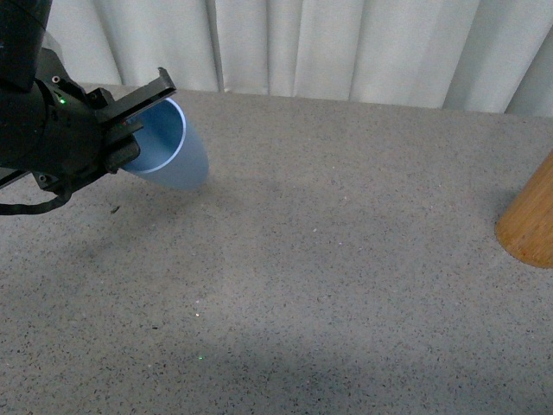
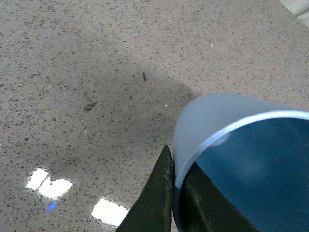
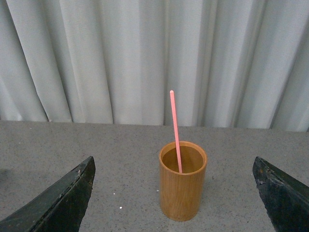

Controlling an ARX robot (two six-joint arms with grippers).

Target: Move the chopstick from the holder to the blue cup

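Front view cuts the bamboo holder (image 1: 531, 220) off at the right edge, so only part of its wall shows there and its mouth is out of frame. The left arm's dark bulk covers part of the blue cup (image 1: 186, 160) at the left. I cannot tell whether the cup's base touches the speckled table (image 1: 346, 259).

The left wrist view shows only one side of the cup's rim and the inside wall below it. That much of the cup looks empty. In the right wrist view the holder stands upright before a pale curtain (image 3: 120, 58), and a single pink chopstick (image 3: 175, 130) stands in it. The chopstick leans a little and its upper length rises well above the rim.

The left gripper (image 1: 143, 112) is closed on the cup's wall, with one finger (image 2: 161, 193) outside and the other inside the rim. The cup is tipped, its mouth turned toward the arm.

The right gripper (image 3: 174, 161) is spread wide and holds nothing. Its dark fingers (image 3: 63, 203) sit at the two lower corners of its own view. The chopstick and holder lie ahead of it, between the lines of the two fingers and clear of both.
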